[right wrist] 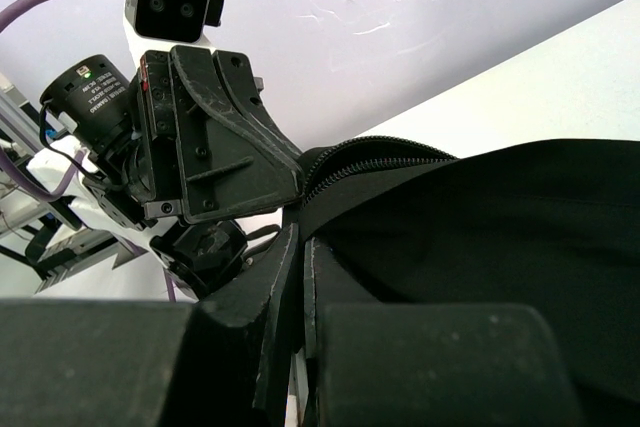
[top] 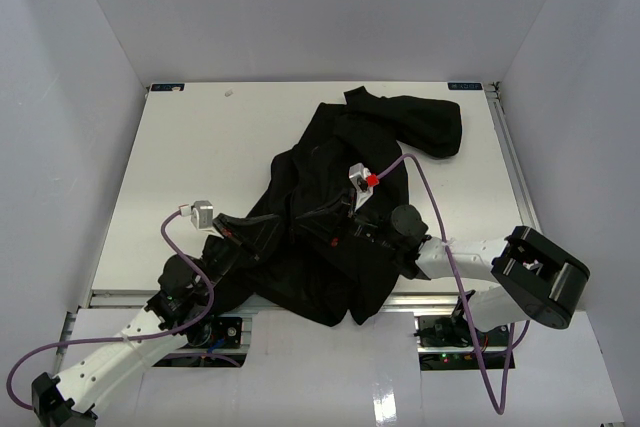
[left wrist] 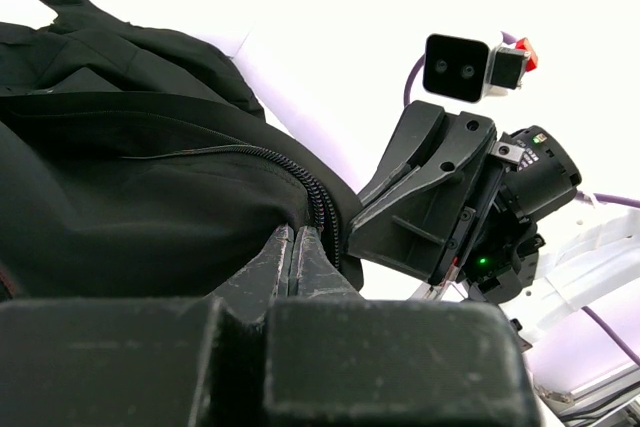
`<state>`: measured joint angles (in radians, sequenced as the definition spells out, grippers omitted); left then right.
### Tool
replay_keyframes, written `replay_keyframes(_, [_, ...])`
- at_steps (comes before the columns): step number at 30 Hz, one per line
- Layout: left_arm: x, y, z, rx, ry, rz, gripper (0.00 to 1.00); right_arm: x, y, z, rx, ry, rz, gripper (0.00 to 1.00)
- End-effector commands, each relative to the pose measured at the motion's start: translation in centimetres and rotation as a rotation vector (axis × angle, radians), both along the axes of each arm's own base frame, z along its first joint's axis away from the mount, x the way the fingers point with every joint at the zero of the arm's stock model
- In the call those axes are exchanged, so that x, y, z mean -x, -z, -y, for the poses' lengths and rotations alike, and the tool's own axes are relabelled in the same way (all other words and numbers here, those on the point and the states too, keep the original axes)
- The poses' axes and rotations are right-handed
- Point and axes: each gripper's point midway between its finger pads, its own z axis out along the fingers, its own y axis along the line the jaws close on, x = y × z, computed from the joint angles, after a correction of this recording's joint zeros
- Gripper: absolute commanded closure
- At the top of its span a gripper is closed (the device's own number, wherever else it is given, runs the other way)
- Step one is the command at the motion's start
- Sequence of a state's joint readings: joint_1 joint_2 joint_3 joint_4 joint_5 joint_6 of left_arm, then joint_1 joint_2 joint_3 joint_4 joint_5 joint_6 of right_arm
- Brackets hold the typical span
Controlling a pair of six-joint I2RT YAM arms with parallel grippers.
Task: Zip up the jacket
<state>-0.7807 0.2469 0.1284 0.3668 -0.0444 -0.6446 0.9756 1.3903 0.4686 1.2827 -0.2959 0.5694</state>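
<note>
- Left gripper (left wrist: 294,252): jaws pressed together on the jacket (top: 330,147), pinching the fabric edge right beside the zipper (left wrist: 322,209).
- Right gripper (right wrist: 301,259): jaws likewise closed on the jacket's edge, just below a curved run of zipper teeth. It faces the left gripper and sits just beside it.
- Jacket, position: it lies in a heap on the white table (top: 200,147), right of centre, reaching from the near edge toward the far right corner.
- Jacket, look: plain black, soft and crumpled, with a matte surface and broad folds.
- Far part: a rounded, bunched lobe (top: 432,122) folded over near the far edge.
- Near part: the fabric drapes over the table's near edge between the two arm bases.
- Zipper: black coil teeth along a raised fabric edge, held up between the two grippers. Whether any teeth are joined cannot be told.
- Seam: one thin line crosses the dark panel in the left wrist view.
</note>
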Motion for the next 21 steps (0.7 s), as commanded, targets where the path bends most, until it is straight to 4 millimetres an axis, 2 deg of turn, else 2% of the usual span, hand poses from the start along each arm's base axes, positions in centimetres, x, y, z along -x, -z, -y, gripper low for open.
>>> replay_keyframes(1, [-0.1, -1.6, -0.3, 0.004, -0.019, 0.034, 1.00, 1.2, -9.4, 2.1, -0.327, 0.018, 0.215, 0.92])
replay_keyframes(11, [-1.1, -1.3, -1.1, -0.038, -0.089, 0.009, 1.00, 0.8, -8.6, 2.4, -0.312, 0.052, 0.208, 0.92])
replay_keyframes(21, [-0.8, -1.4, -0.3, -0.071, -0.051, 0.025, 1.00, 0.7, -8.6, 2.1, -0.309, 0.048, 0.221, 0.92])
